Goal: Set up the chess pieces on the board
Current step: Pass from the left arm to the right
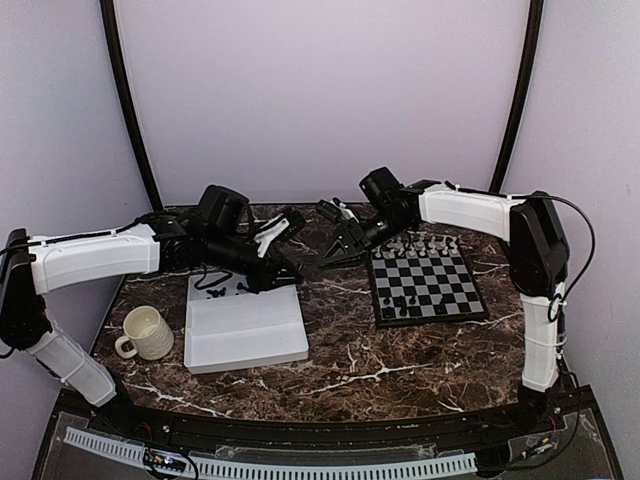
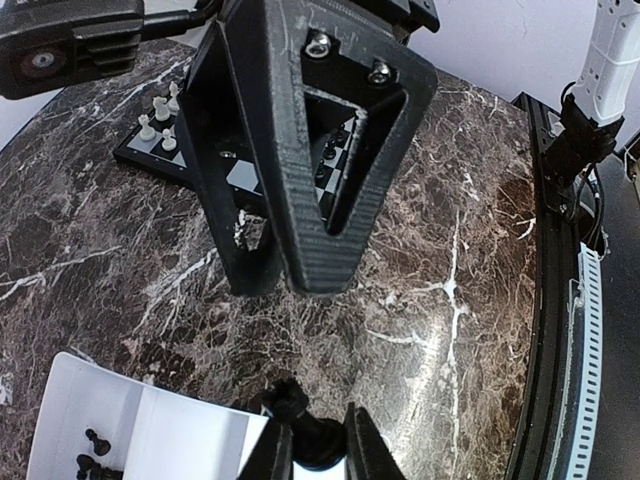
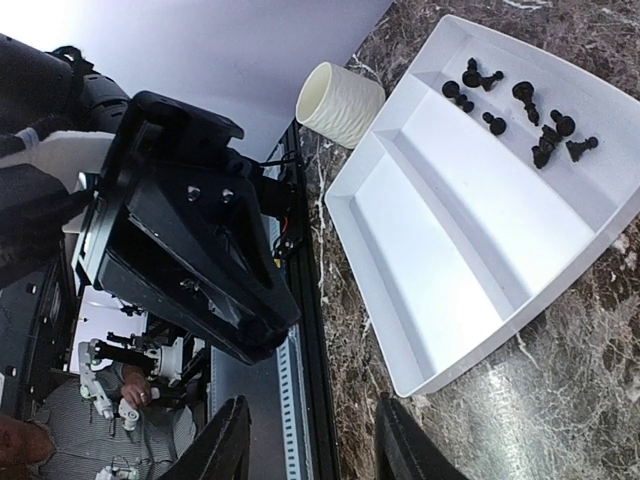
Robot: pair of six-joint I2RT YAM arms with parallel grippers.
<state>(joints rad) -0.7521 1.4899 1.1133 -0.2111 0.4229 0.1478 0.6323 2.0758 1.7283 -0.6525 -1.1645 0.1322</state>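
Left wrist view: a black chessman pinched at mid-bench, apparently for a hand-over.
Nearest, the left gripper (image 2: 318, 442) is closed on a single black piece (image 2: 298, 415), held above the white tray (image 1: 250, 340), whose far compartment holds the loose black pieces (image 3: 520, 100). It is probably offered across because the board sits on the right arm's side. Just beyond, the right gripper (image 3: 315, 445) faces it, jaws spread and empty, not touching the piece. Farther right on the bench (image 1: 400, 360), the board (image 1: 425, 280) carries tiny white men (image 1: 420, 243) along its far edge and a few black men (image 1: 400, 303) near its front.
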